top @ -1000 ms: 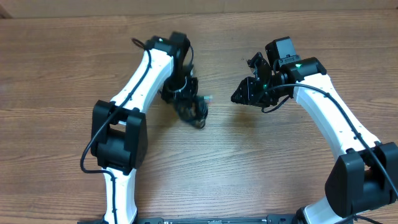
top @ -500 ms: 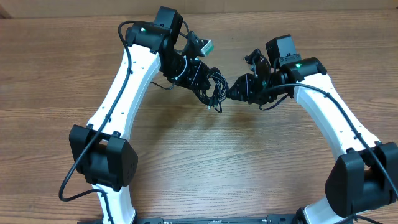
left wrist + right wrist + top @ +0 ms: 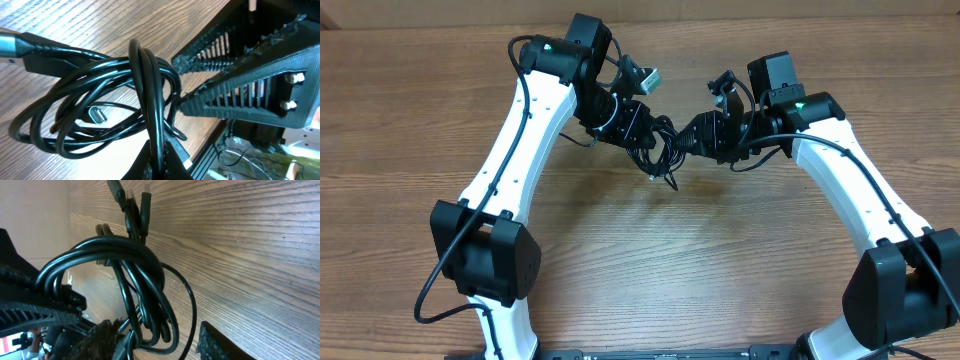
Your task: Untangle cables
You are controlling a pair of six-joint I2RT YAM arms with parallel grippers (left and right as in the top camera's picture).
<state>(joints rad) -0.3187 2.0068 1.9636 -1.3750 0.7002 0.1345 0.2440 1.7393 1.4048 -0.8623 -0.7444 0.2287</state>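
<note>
Left arm (image 3: 525,120) stretched far forward, wrist bent inward toward centre; left gripper (image 3: 648,135) clamped tight on the cables (image 3: 663,158); right arm (image 3: 850,190) arched in from its side; right gripper (image 3: 692,135) just beside the left one, jaws parted in a V.

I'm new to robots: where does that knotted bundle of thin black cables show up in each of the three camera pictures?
Overhead: the bundle of thin black cables is at upper centre.
Left wrist: the bundle fills the left and middle, seen close up.
Right wrist: the bundle fills the left half, with plugs pointing to the top edge.
Shared landmark: the brown wood-grain table lies behind it in all three.
</note>
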